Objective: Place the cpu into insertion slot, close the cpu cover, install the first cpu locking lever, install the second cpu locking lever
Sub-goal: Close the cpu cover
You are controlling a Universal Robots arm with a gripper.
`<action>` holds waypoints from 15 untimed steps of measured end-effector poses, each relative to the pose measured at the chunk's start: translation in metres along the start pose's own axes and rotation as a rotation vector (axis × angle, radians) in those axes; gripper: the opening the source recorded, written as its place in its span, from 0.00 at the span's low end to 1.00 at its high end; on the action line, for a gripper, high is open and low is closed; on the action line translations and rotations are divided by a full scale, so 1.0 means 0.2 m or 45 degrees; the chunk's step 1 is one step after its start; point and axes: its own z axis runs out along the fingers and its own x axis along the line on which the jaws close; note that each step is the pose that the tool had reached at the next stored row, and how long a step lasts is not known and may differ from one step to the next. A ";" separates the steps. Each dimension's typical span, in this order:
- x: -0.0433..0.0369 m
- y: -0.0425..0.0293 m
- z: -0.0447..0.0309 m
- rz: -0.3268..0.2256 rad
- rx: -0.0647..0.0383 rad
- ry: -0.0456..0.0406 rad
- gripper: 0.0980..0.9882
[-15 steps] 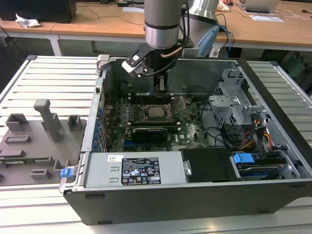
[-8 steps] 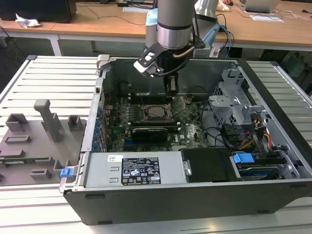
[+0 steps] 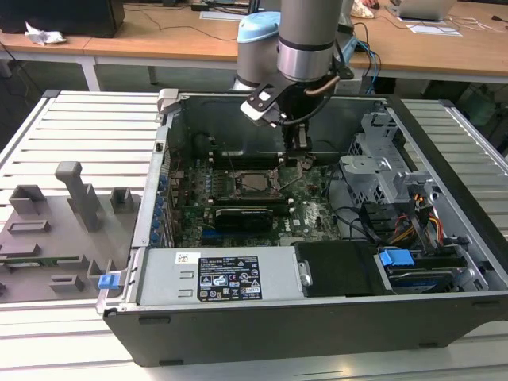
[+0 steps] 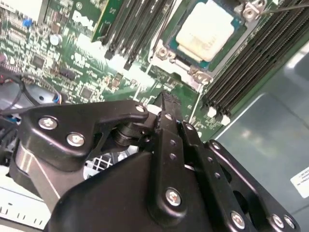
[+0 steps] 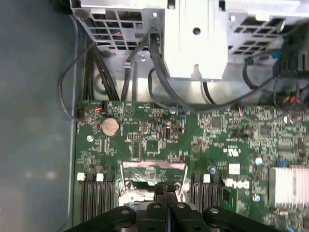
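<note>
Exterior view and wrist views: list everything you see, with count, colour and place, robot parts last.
computer case: one, dark grey, open on the slatted bench
motherboard: one, green, inside the case
cpu: one, silver-grey, in the insertion slot
memory slots: several, black, either side of the cpu
coin battery: one, silver, on the motherboard
power supply: one, silver, front of the case in the exterior view
drive cage: one, grey, exterior view's right
fixture tray: one, grey, bench, exterior view's left
arm: one, grey and blue, above the case
gripper: one, black, shut, beside the insertion slot
</note>
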 end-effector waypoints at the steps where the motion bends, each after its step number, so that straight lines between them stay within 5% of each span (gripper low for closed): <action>1: 0.008 0.018 0.002 -0.002 0.000 0.000 0.01; 15: 0.052 0.182 0.017 -0.008 0.007 -0.001 0.01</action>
